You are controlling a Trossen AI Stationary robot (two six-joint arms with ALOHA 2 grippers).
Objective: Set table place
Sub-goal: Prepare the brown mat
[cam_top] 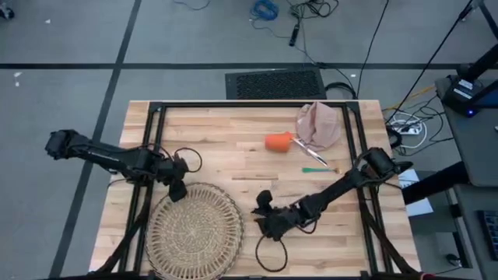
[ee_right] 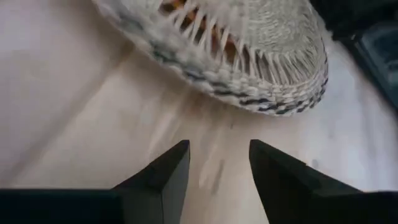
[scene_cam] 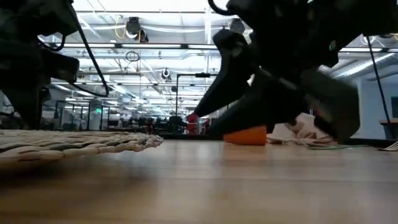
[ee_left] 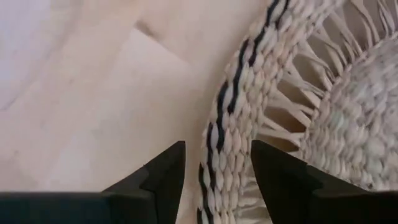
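A round woven wicker placemat lies flat on the table near its front-left corner. My left gripper is open at the mat's far-left rim. One finger stands outside the dark-striped rim, the other over the openwork inside it. My right gripper is open, low over bare wood just right of the mat. An orange cup lies on its side at the far right. A beige napkin is bunched there too, with green- and orange-handled cutlery beside it.
A black frame runs along the table's far edge and down both sides. Cables loop from both arms onto the wood, one near the front edge. Bare tabletop lies between the placemat and the cup.
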